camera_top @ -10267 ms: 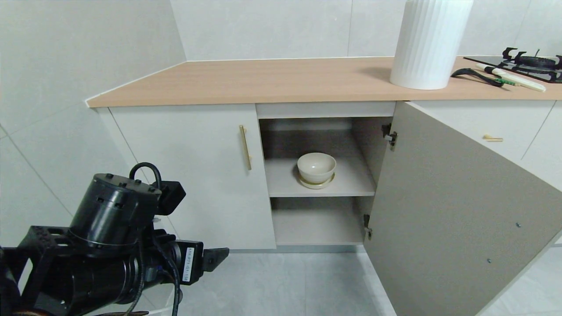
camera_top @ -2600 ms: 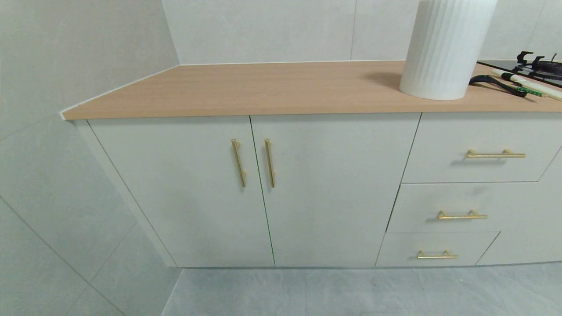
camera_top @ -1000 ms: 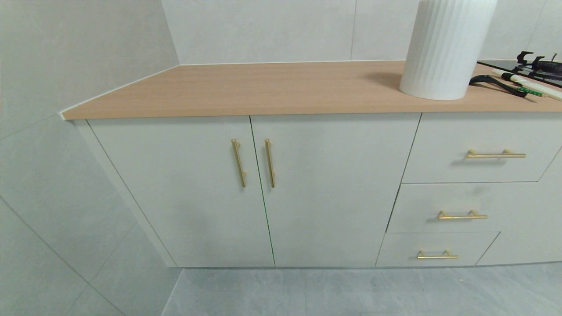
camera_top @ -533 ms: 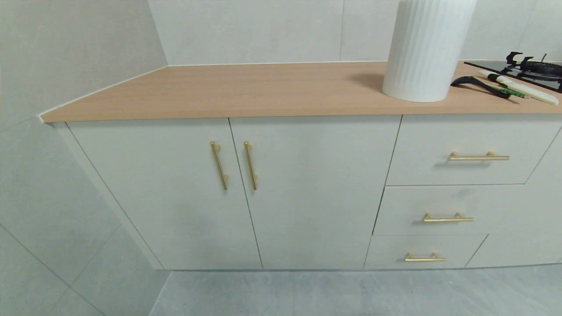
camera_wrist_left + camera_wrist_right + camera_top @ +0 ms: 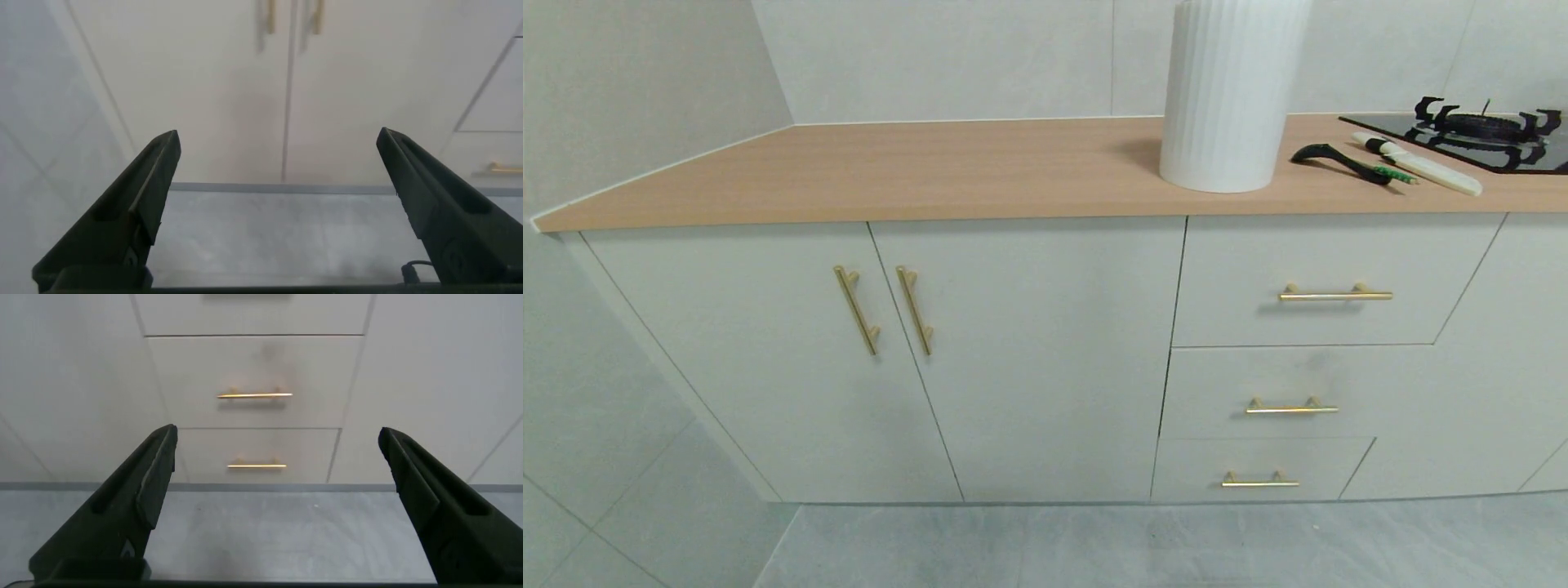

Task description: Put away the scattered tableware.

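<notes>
Loose utensils on the counter, both grippers empty

Head view: we reckon we're between items, since what's left to tidy sits at the right end of the light wooden countertop (image 5: 931, 171). A black curved scoop-like utensil (image 5: 1343, 161) lies just beside a long cream-white utensil with a dark end (image 5: 1421, 163), between the tall white ribbed cylinder (image 5: 1229, 98) and the black gas hob (image 5: 1478, 131). Both are thin and lie flat, so probably fiddly to pinch. The next move calls for getting over there, grabbing one and likely opening the top pale-grey drawer (image 5: 1307, 253). Left wrist view: the left gripper (image 5: 278, 137) is spread wide with nothing in it, low above the floor facing the shut pale-grey cabinet doors (image 5: 204, 98). Right wrist view: the right gripper (image 5: 278, 434) is just as wide and empty, facing the lower drawers' gold bar handles (image 5: 255, 395).
</notes>
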Robot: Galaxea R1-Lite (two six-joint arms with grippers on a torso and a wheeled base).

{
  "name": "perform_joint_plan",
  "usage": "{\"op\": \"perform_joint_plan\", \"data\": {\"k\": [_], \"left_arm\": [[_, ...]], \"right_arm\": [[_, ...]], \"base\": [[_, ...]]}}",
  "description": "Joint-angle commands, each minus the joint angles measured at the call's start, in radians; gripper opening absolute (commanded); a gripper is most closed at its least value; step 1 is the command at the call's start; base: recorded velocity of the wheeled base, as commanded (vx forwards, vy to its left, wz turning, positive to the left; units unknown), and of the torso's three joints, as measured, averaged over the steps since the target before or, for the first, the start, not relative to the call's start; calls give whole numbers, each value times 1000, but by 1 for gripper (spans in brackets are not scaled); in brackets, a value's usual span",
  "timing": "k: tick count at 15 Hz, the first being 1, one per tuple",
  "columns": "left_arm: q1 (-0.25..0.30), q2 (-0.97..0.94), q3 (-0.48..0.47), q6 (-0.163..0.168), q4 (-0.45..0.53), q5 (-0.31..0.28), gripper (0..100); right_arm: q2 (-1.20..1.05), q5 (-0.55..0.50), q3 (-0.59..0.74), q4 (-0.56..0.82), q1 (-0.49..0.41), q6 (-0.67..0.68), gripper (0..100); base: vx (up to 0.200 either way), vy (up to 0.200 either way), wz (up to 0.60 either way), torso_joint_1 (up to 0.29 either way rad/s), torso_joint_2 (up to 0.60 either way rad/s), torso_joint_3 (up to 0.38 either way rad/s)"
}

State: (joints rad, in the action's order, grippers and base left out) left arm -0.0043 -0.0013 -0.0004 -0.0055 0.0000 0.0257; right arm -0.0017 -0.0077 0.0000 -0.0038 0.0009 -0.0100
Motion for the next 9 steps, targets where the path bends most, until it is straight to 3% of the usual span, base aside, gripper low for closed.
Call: {"op": "perform_joint_plan", "data": {"k": [1,3,9], "left_arm": [[0,1,0,-1,0,0,100],[0,1,0,-1,0,0,100],[0,1,0,-1,0,0,100]], "right_arm": [[2,0,0,-1,1,-1,100],[2,0,0,-1,1,-1,100],[2,0,0,-1,1,-1,100]], "base": [[0,-200,0,-7,2,-2],[0,-200,0,2,-2,2],[0,0,0,0,0,0]]}}
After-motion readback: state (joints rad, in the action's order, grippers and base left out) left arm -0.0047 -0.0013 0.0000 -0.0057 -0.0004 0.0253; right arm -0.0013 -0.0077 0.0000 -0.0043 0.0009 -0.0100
